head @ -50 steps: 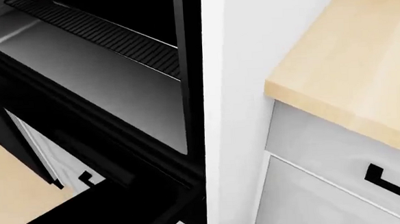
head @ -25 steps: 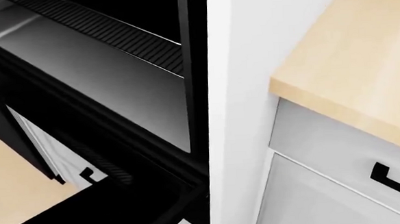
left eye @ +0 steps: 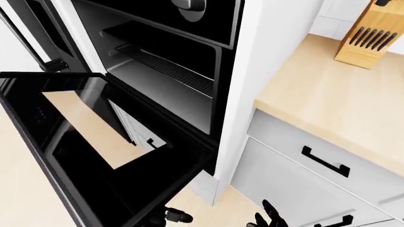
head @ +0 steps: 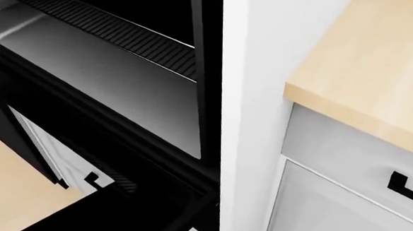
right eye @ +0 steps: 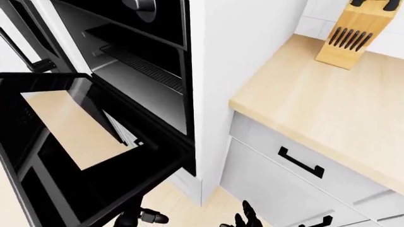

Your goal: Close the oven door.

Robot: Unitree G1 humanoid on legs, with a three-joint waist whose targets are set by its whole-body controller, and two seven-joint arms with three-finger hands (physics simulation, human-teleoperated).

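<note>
Left-eye view: the oven door (left eye: 94, 146) hangs open, swung down flat below the oven cavity (left eye: 164, 80), the pale floor showing through its glass. A wire rack (left eye: 167, 68) sits inside the cavity, above the door. Right of the oven, past the white cabinet panel (left eye: 265, 71), lies the wooden countertop (left eye: 335, 104), bearing a knife block (left eye: 372, 33) at its far upper end. Under the countertop a grey drawer carries a black handle (left eye: 325, 161). No lettering is legible anywhere. My right hand (left eye: 268, 218) shows at the bottom edge, right of the door's corner, fingers spread and touching nothing. My left hand (left eye: 174, 216) peeks out under the door's near edge; I cannot tell how its fingers stand.

Head view: the cavity floor fills the left, the white panel the centre, the countertop the right. Compared with half a second ago, the whole scene has slid slightly rightward, so the camera moved.

Right-eye view: the same layout, with a control knob (right eye: 144, 4) above the cavity.
</note>
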